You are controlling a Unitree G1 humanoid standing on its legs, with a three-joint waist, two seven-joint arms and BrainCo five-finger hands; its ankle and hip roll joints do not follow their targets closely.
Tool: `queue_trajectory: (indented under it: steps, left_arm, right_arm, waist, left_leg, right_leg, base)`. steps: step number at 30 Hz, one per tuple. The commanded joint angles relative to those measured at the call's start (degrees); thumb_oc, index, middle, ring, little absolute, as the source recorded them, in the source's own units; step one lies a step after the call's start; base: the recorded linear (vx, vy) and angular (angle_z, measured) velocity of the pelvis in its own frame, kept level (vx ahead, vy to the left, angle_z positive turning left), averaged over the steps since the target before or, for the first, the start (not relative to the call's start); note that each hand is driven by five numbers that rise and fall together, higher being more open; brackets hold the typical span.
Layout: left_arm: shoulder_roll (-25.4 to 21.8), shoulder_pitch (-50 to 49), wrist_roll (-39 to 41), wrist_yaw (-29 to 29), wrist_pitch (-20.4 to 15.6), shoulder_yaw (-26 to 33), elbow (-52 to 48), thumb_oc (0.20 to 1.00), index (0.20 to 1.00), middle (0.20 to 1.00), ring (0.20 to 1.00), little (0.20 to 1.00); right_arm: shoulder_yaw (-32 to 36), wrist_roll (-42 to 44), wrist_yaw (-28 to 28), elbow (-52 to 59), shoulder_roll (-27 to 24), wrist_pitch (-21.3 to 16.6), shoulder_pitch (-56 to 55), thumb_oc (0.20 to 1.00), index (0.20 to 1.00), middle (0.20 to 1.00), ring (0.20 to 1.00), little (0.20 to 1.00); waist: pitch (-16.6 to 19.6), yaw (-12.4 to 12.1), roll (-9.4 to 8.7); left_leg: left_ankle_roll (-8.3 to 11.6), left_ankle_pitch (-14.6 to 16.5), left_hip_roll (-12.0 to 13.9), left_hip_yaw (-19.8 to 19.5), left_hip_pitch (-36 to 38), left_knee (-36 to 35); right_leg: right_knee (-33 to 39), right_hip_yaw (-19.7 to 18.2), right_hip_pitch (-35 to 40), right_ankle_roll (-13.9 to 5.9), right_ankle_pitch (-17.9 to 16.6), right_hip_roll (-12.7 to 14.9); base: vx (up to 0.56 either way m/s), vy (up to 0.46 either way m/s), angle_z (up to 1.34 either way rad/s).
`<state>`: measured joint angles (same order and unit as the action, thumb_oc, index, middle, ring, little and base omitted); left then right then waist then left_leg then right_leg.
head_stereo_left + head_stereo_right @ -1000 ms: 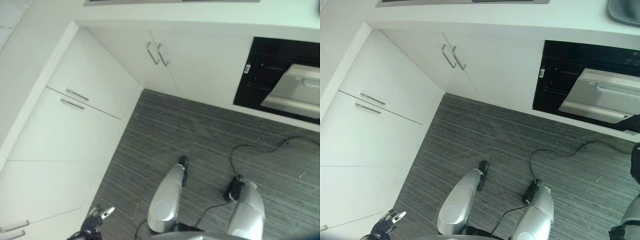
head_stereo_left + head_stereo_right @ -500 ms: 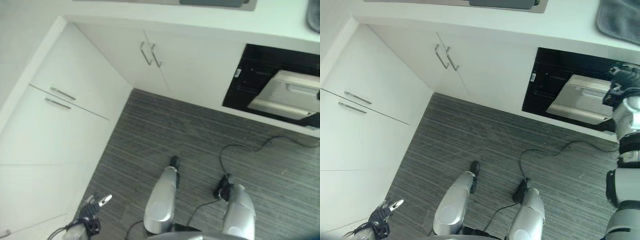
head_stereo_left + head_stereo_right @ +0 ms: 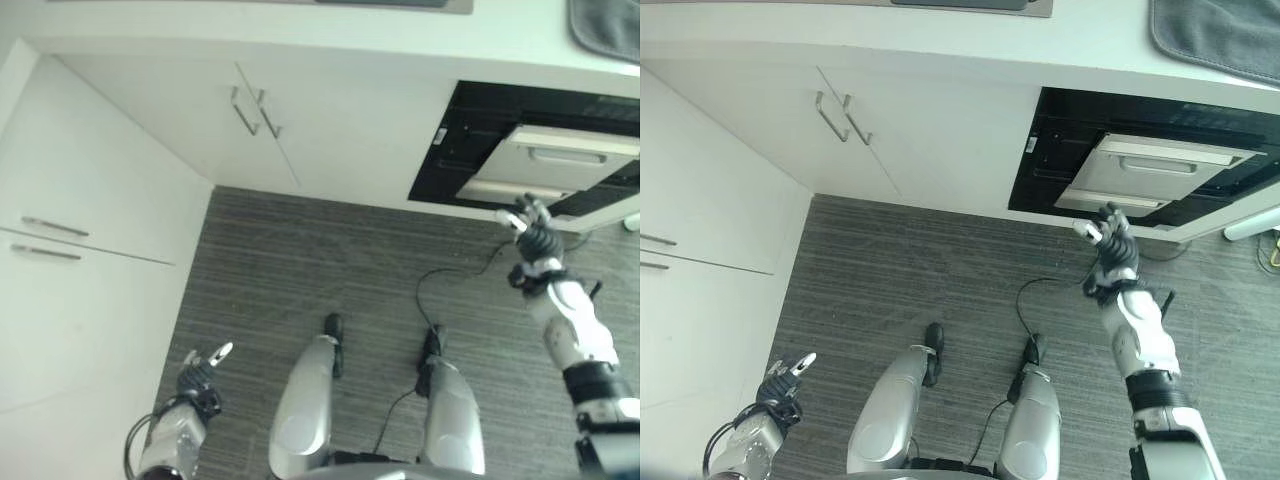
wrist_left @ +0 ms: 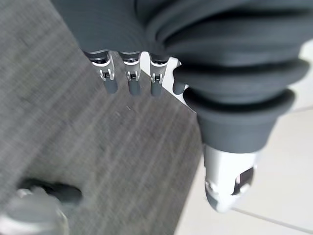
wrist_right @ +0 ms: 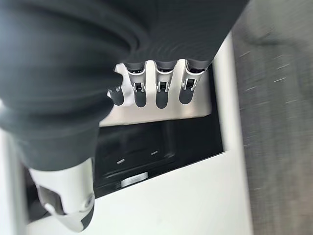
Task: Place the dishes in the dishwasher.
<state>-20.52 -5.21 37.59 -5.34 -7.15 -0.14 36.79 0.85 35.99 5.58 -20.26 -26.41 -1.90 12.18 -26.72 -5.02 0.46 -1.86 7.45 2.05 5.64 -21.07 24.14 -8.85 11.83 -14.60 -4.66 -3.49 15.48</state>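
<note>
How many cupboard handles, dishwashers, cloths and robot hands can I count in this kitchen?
cupboard handles: 4, two upright, two level
dishwasher: 1, door partly open
grey cloth: 1, on the counter
robot hands: 2, the left hand and the right hand, both with straight fingers and holding nothing
Total: 8

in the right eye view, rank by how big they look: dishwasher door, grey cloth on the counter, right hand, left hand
1. dishwasher door, the pale panel hanging partly open from the dark opening.
2. grey cloth, cut off by the view's edge, so its full size is unsure.
3. right hand.
4. left hand, close to the right hand in apparent size; distance from the camera makes this unsure.
</note>
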Motion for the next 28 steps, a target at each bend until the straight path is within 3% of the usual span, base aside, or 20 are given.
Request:
queue_trajectory:
  steps: [1,4,7,8,9,10,14,16,17,20,28]
  left_arm:
    - [-2.48,-4.73,-1.91,-0.49,-5.17,-0.23,-1.96,1.0,1.0,1.0,1.0,1.0]
    - [-3.09,-3.88,-6.31,0.64,-7.85,-1.27,-1.65,1.0,1.0,1.0,1.0,1.0]
    - [-3.95,-1.91,-8.62,3.69,-6.75,-2.63,0.29,1.0,1.0,1.0,1.0,1.0]
    - [-3.43,1.17,-12.51,5.1,-5.38,-4.35,4.34,1.0,1.0,1.0,1.0,1.0]
    - [-1.49,6.48,-11.82,9.51,-2.09,-5.74,13.13,1.0,1.0,1.0,1.0,1.0]
    - [0.54,7.31,-12.83,10.71,-2.46,-5.2,17.78,1.0,1.0,1.0,1.0,1.0]
    - [2.85,7.11,-14.96,12.74,-2.26,-5.44,23.93,1.0,1.0,1.0,1.0,1.0]
    - [4.67,8.45,-14.43,14.69,-0.54,-4.96,29.79,1.0,1.0,1.0,1.0,1.0]
    - [5.51,8.73,-15.23,13.84,-0.07,-5.15,32.36,1.0,1.0,1.0,1.0,1.0]
    - [6.08,9.62,-18.21,11.85,1.32,-5.09,36.94,1.0,1.0,1.0,1.0,1.0]
    - [6.47,8.1,-14.31,12.97,1.16,-2.96,37.95,1.0,1.0,1.0,1.0,1.0]
  right_arm:
    - [1.33,-1.46,-1.14,-1.64,-4.66,-2.97,3.98,1.0,1.0,1.0,1.0,1.0]
    - [0.75,1.67,-5.03,-8.12,-2.98,-3.53,0.29,1.0,1.0,1.0,1.0,1.0]
    - [-1.54,1.16,-8.1,-14.43,-0.97,-2.81,-2.43,1.0,1.0,1.0,1.0,1.0]
    - [-5.39,-4.15,-10.37,-19.97,2.82,-2.41,-5.56,1.0,1.0,1.0,1.0,1.0]
    - [-7.44,-5.97,-12.13,-31.35,6.84,-5.41,-7.44,1.0,1.0,1.0,1.0,1.0]
    - [-7.54,-6.94,-15.24,-36.86,8.09,-5.22,-6.89,1.0,1.0,1.0,1.0,1.0]
    - [-8.62,-11.78,-16.97,-43.83,8.75,-1.98,-7.59,1.0,1.0,1.0,1.0,1.0]
    - [-6.39,-9.26,-17.4,-48.55,8.75,2.46,-8.32,1.0,1.0,1.0,1.0,1.0]
    - [-5.48,-9.11,-17.59,-50.33,8.96,3.52,-8.32,1.0,1.0,1.0,1.0,1.0]
    - [-6.37,-12.73,-19.36,-52.59,11.08,3.46,-10.1,1.0,1.0,1.0,1.0,1.0]
    - [-5.63,-13.38,-18.58,-54.44,11.19,6.4,-9.95,1.0,1.0,1.0,1.0,1.0]
  waist:
    - [3.56,-2.06,-0.57]
    - [5.74,-2.11,-2.54]
    - [8.86,-1.97,-3.62]
    - [12.07,-0.69,-3.8]
    - [15.58,3.21,-3.53]
    - [17.22,3.29,-3.29]
    - [19.8,3.91,-2.85]
    - [20.99,5.41,-2.76]
    - [22.08,5.97,-2.28]
    - [25.52,7.58,-1.62]
    - [26.47,7.43,-1.4]
  left_leg:
    - [3.8,-2.96,2.76,0.8,2.99,-5.75]
    - [3.86,-2.17,2.27,1.55,6.58,-8.6]
    - [3.53,-2.19,1.99,1.15,10.32,-11.78]
    - [2.85,-2.56,2.04,0.01,14.84,-15.5]
    - [2.31,-4.08,-0.05,-3.66,21.2,-23.28]
    - [2.41,-4.43,-0.32,-3.97,23.14,-25.57]
    - [4.12,-4.31,0.19,-2.49,24.08,-23.72]
    - [4.71,-3.97,1.15,-0.16,24.17,-21.47]
    - [4.33,-4.4,1.23,-1.03,26.41,-24.7]
    - [4.43,-4.53,1.5,1.35,29.74,-29.14]
    - [3.95,-3.79,1.42,2.8,30.64,-29.14]
  right_leg:
    - [-4.64,1.18,3.83,-1.77,6.12,-1.34]
    - [1.06,1.77,8.43,-3.01,2.42,-0.22]
    - [2.09,1.48,11.61,-3.58,1.51,-0.03]
    - [-0.33,0.55,12.42,-3.5,2.49,-2.22]
    - [6.87,-7.34,13.19,-2.37,2.1,-9.13]
    - [8.68,-7.63,14.9,-1.47,2.36,-10.22]
    - [11.09,-6.49,19.11,0.73,3.76,-12.27]
    - [12.5,-4.86,21.77,1.28,4.49,-12.47]
    - [13.08,-5.58,22.31,1.26,4.55,-12.79]
    - [13.85,-4.15,23.6,0.07,4.53,-12.77]
    - [13.85,-3.77,24.05,-0.49,4.55,-11.97]
  base:
    - [0.05,0.184,0.01]
    - [0.1,0.185,0.07]
    - [0.19,0.203,-0.13]
    - [0.58,0.069,-0.31]
    - [0.59,-0.187,-0.03]
    - [0.45,-0.401,1.1]
    - [0.07,-0.275,0.65]
    - [-0.03,-0.08,1.0]
    - [0.07,0.142,0.59]
    - [0.15,0.137,-0.11]
    - [0.08,0.039,-0.05]
